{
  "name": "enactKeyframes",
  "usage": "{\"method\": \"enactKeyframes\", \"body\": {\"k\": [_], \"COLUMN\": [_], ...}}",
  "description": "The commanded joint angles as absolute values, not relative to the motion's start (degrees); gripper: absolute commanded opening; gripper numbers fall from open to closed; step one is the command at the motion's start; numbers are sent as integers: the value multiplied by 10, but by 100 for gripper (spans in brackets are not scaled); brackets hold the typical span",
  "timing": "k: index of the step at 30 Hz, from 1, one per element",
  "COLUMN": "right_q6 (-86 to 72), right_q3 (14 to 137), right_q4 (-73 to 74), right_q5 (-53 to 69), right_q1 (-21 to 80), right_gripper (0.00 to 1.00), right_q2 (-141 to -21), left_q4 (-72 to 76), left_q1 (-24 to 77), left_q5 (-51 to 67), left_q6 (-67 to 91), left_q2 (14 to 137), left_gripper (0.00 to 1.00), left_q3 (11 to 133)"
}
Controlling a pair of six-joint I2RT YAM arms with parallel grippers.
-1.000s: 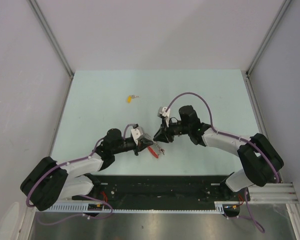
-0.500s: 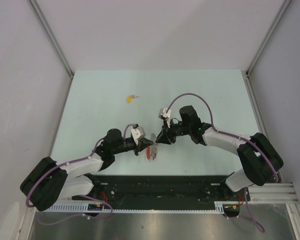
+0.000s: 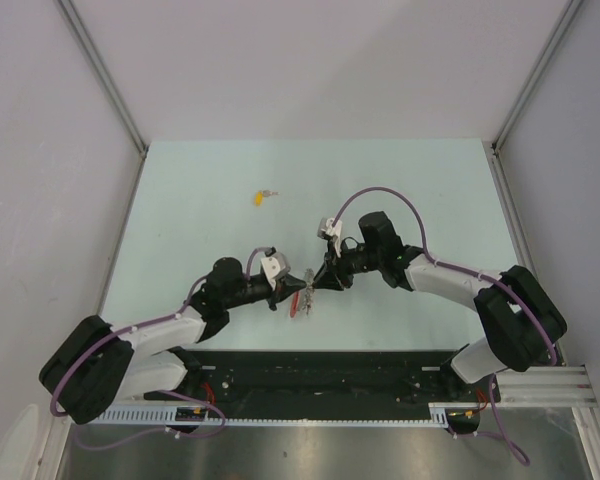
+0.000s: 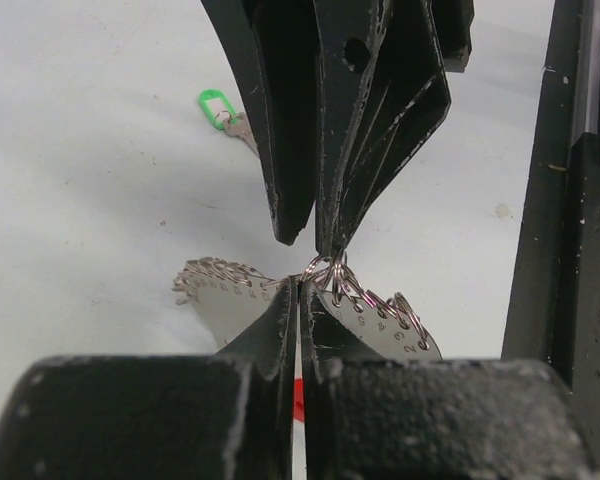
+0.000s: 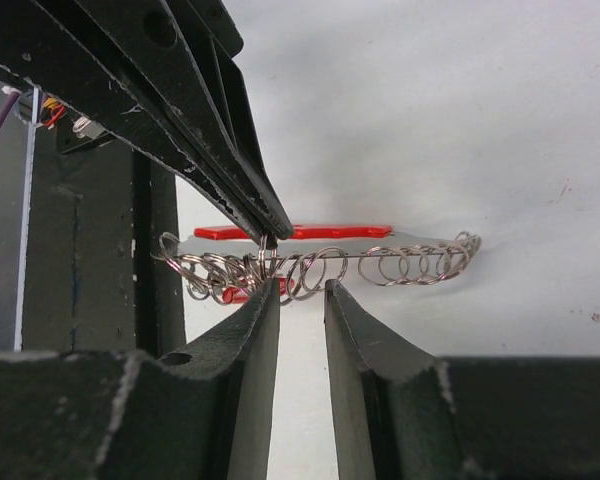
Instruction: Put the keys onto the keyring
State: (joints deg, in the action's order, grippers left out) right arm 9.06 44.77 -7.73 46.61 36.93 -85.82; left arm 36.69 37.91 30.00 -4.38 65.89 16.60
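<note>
Left wrist view puts the left hand (image 4: 300,286) at the bottom of the picture, its fingers pressed together with only a hairline slit between them, pinching a loop or two of the keyring (image 4: 380,316) at their very tips. From that pinch the grey chain (image 5: 400,262) trails out sideways, and the red band (image 5: 330,232) runs just behind it. The right hand (image 5: 302,288) meets the left tip to tip. Its fingers are slightly spread, with nothing visible between them, and one tip is at or touching the pinched loop. The green key (image 4: 218,106) lies beyond on the counter (image 3: 400,180), apart from both hands, and the yellow key (image 3: 257,197) lies farther off toward the back, so neither is threaded yet. The main risk appears to be the grip itself: thin wire held only at the fingertips could slide out if the right hand nudges or tugs the chain, dropping the keyring. The two sets of fingertips are also crowded enough to knock together. Later, the flat little keys may skid away rather than lift.
</note>
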Motion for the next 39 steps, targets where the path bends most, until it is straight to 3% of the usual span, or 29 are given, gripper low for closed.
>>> {"method": "enactKeyframes", "body": {"k": [1, 19, 25, 31, 36, 39], "right_q6": [91, 70, 62, 64, 76, 88], "right_q3": [459, 454, 454, 454, 454, 455], "right_q4": [-79, -118, -148, -143, -111, -77], "right_q5": [487, 490, 488, 489, 469, 440], "right_q1": [368, 376, 376, 375, 378, 382], "right_gripper": [29, 28, 21, 0, 0, 0], "right_q2": [-842, -832, -846, -846, -819, -794], "left_q4": [410, 419, 429, 434, 426, 417], "left_q1": [381, 381, 381, 381, 381, 381], "left_q5": [287, 308, 318, 316, 311, 313], "left_q6": [-40, -30, -20, -17, -15, -16], "left_q2": [635, 644, 640, 638, 630, 625], "left_gripper": [0, 0, 0, 0, 9, 27], "left_q3": [166, 172, 170, 168, 169, 171]}}
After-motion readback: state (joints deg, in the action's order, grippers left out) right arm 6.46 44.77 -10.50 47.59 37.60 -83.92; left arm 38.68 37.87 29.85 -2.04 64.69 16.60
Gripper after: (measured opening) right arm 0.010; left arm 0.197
